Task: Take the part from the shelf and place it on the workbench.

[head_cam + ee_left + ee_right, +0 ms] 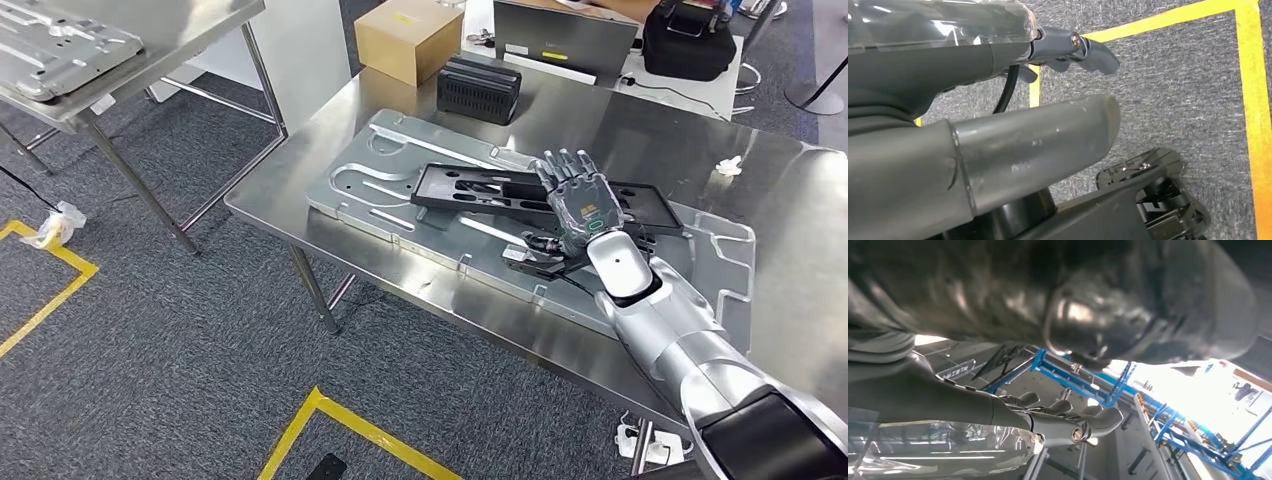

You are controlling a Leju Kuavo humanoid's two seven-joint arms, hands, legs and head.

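The black flat part [470,187] lies across a large silver pressed panel [400,165] on the steel workbench [640,140]. My right hand [577,200] lies flat over the part's right half, back of the hand up, fingers straight and spread, gripping nothing that I can see. In the right wrist view the right hand [1048,425] has its fingers extended side by side, with a dark blurred surface close by. My left hand [1038,145] hangs over grey carpet, thumb and fingers [1088,52] extended and holding nothing.
A shelf table [150,45] with another silver panel [60,50] stands at the far left. On the bench's far side are a black box [480,88], a cardboard box [405,38] and a small white piece [730,165]. Yellow tape [350,425] marks the carpet.
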